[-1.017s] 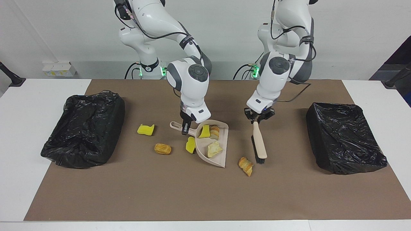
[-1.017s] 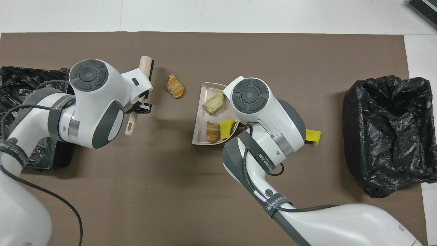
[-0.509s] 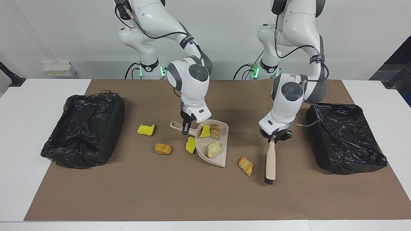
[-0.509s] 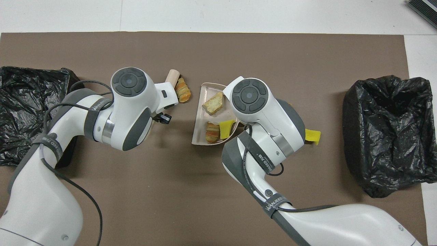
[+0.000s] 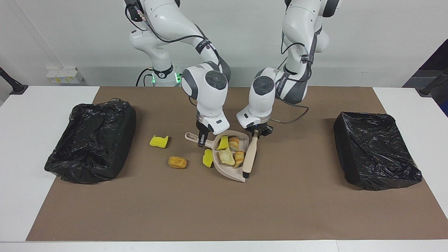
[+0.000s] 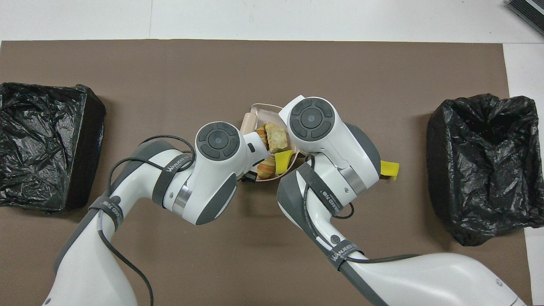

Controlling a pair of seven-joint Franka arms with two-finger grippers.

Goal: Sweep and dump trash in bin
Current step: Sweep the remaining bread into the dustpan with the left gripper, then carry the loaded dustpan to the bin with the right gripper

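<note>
Swept in from mid-frame right, brush [image 5: 249, 156] is now lying along dustpan [image 5: 241, 177] mouth, gripped by left end effector [image 5: 258, 133]; right end effector [image 5: 202, 140] is clamping the handle. Four trash pieces [image 5: 226, 157] are sitting inside, three left of it; lower frame is lying open.

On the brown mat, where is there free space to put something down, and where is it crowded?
Free: the wide strip of brown mat farther from the robots than the dustpan, and the patch between brush and the bin at the left arm's end. Crowded: around the dustpan, with both tools, and toward the yellow sponge and bread lump.
</note>
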